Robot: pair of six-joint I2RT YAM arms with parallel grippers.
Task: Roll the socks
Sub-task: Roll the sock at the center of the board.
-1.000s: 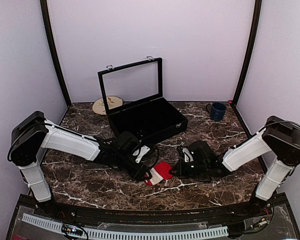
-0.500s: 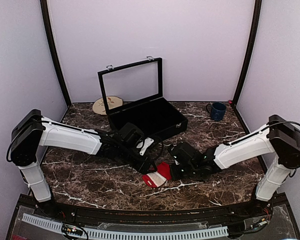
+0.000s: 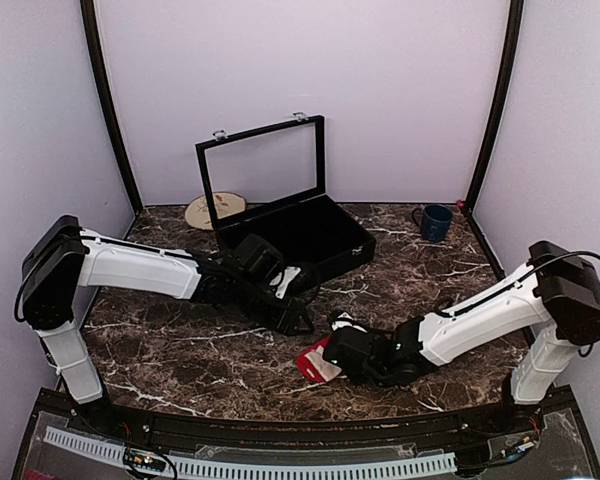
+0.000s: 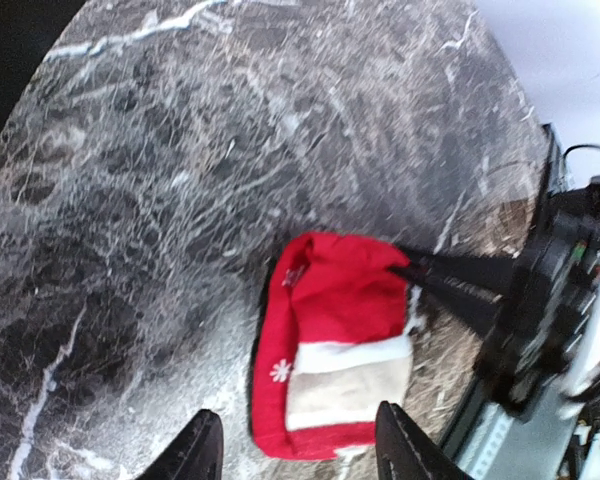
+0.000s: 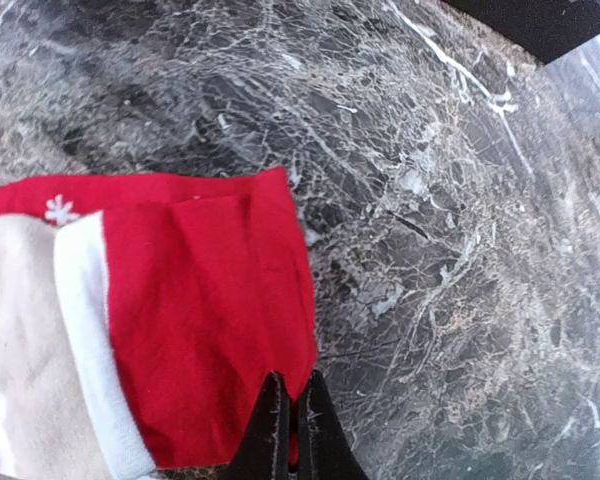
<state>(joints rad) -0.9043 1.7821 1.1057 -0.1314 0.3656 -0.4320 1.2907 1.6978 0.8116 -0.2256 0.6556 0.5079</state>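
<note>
**Top view.** Socks point(image 3: 316, 363): a red bundle with a pale band, lying on the worktop point(image 3: 170, 350) at lower centre of frame. Right claw point(image 3: 332, 352): low at the bundle's right edge, touching it. Left claw point(image 3: 302, 323): just above and left of the bundle, apart from it. Black case point(image 3: 300, 240): lid up, centre of frame. Mug point(image 3: 436, 222): upper right. Both are well apart from the work.

**Left wrist view.** Socks at lower centre, the red fabric doubled over, with the cream cuff band point(image 4: 345, 385) crossing the lower half. The left claw's fingers point(image 4: 198, 455) show at the bottom edge, spread wide and holding nothing. The right claw enters from the right, its tips closed on the red corner at the bundle's upper right.

**Right wrist view.** Socks fill the left half, cuff at far left. The right claw's fingers point(image 5: 270, 430), at bottom centre, are pressed together with the red edge nipped between them. Whether they catch one layer or all of them cannot be told here.

**Step in hand (judged).** Early in the roll: the toe-end edge is gripped, and no turn is wound yet.

**Next move calls for.**
- The right claw carries its pinched edge over towards the cuff without letting the thin fabric slip.
- The free left claw comes down to pin the cuff end, so the bundle turns rather than drags.
</note>
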